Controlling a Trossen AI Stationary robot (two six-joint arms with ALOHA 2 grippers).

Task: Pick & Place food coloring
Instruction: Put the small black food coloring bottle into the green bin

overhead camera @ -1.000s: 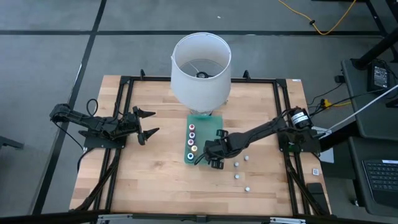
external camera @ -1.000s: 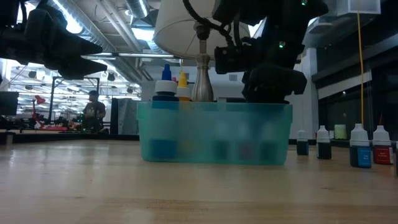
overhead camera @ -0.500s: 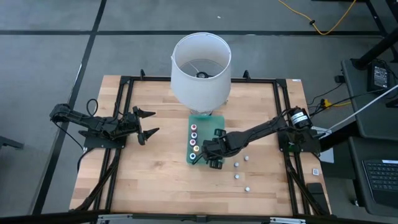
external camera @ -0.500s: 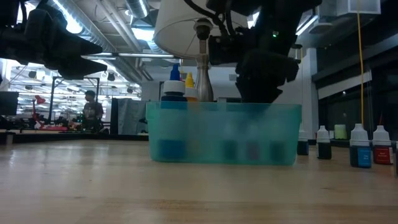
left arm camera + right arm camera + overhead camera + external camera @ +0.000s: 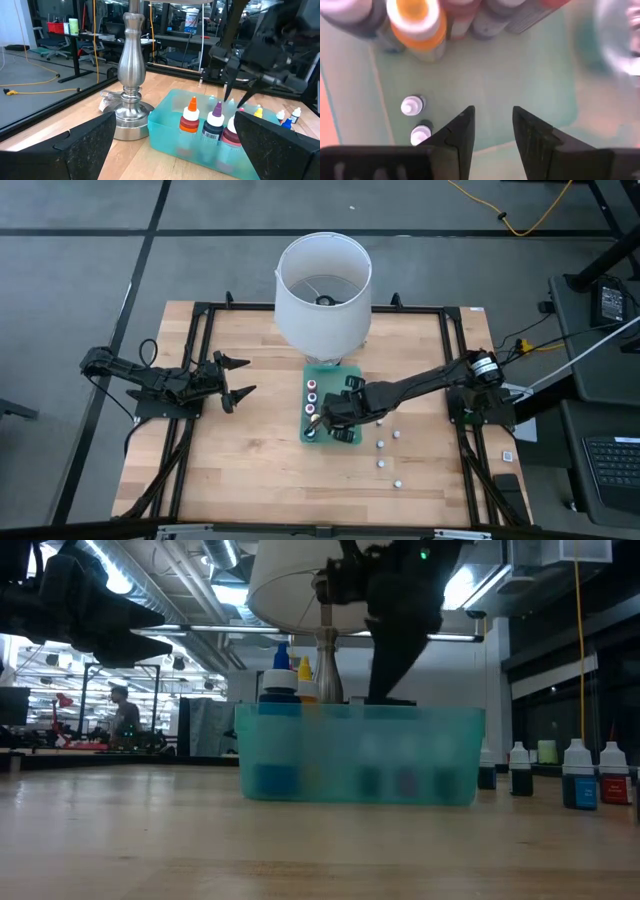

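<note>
1. The wooden counter point(image 5: 250, 460) carries everything, with a black frame along its edges
2. A lamp with a white shade point(image 5: 323, 288) stands at the far middle of the counter; its silver base point(image 5: 131, 107) sits just beside the bin
3. The left arm waits over the left side of the counter, its left tool point(image 5: 236, 377) spread wide and holding nothing, well apart from the bin
4. The right arm reaches in from the right, and the right tool point(image 5: 326, 413) hovers over the bin, pointing down; its fingers point(image 5: 460, 131) stand a little apart with nothing between them
5. The teal bin point(image 5: 345, 377) lies near the counter's middle, in front of the lamp
6. Food coloring bottles in the bin point(image 5: 216, 120) stand upright in a row along its left wall, with orange, purple and pink ones showing in the left wrist view, and two tiny ones below the right tool
7. More small bottles point(image 5: 381, 446) stand loose on the counter just right of the bin, three of them spread toward the near edge
</note>
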